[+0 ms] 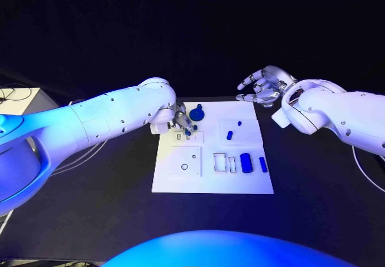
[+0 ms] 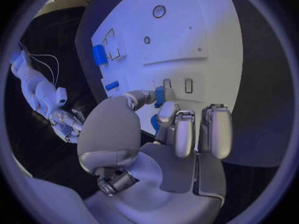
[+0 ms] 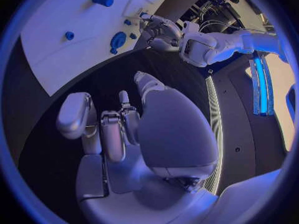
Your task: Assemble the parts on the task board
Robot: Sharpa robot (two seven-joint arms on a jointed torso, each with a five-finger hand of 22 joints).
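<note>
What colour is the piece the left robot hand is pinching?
Blue part, clearest in the left wrist view.

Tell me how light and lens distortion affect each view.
Head view: blue light tints the left arm, and the white task board stands bright against the dark table. Left wrist view: fisheye bends the board's edges; the left hand looms large. Right wrist view: the right hand looms large; a bright light strip glares at the rim.

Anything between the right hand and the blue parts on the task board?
Nothing visible. The right hand hovers off the task board's far right corner; the small blue part and the two blue parts lie uncovered.
</note>
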